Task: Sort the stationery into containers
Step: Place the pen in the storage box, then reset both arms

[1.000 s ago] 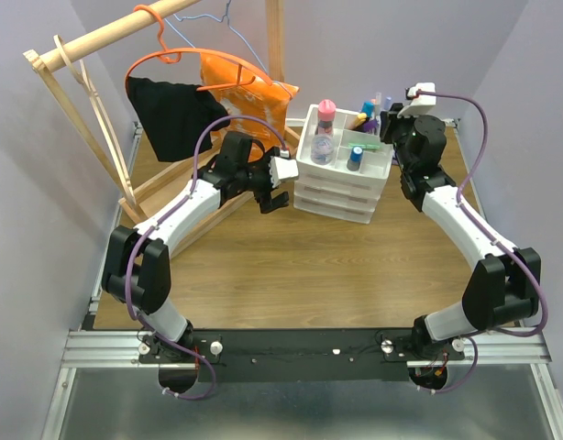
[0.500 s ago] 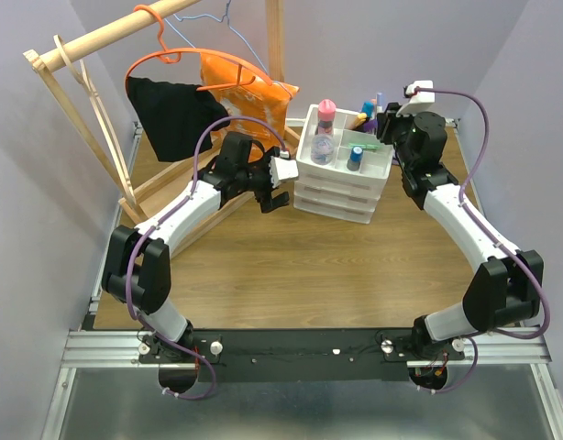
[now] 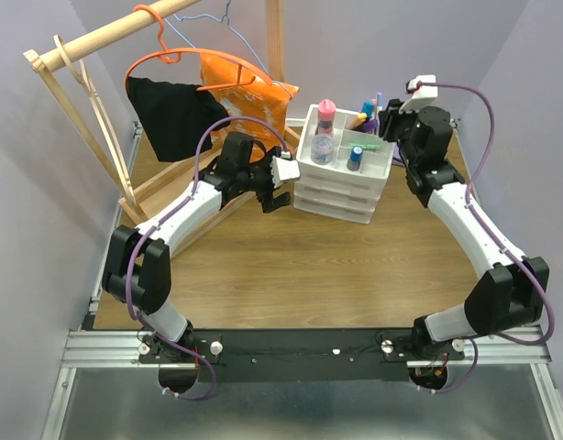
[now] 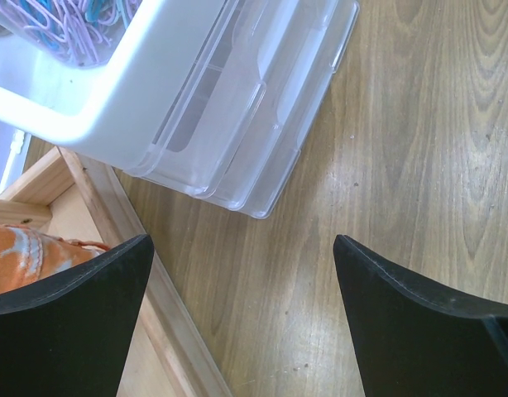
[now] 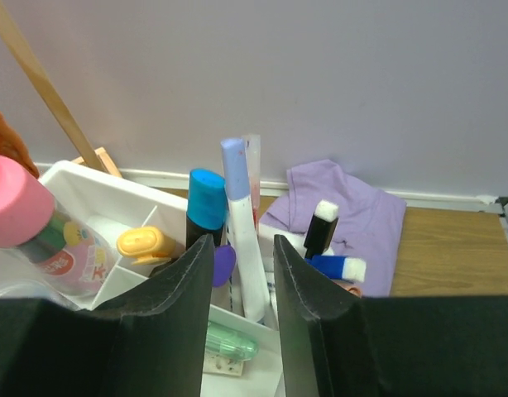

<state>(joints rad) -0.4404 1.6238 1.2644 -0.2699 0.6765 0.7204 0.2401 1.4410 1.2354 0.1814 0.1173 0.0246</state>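
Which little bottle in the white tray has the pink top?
The taller bottle in the tray's left compartment, on the side nearest the orange bag. The shorter bottle further right wears a dark blue cap.

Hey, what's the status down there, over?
Left gripper open, empty, beside the drawers. Right gripper part open over the tray, white pen standing in it, apparently ungripped. Nothing in the way.

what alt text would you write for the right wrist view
The right gripper, jaws slightly apart, hangs over the white tray, framing an upright lilac-capped white pen beside a blue-capped marker. A pink-capped bottle stands left; a purple cloth lies behind.
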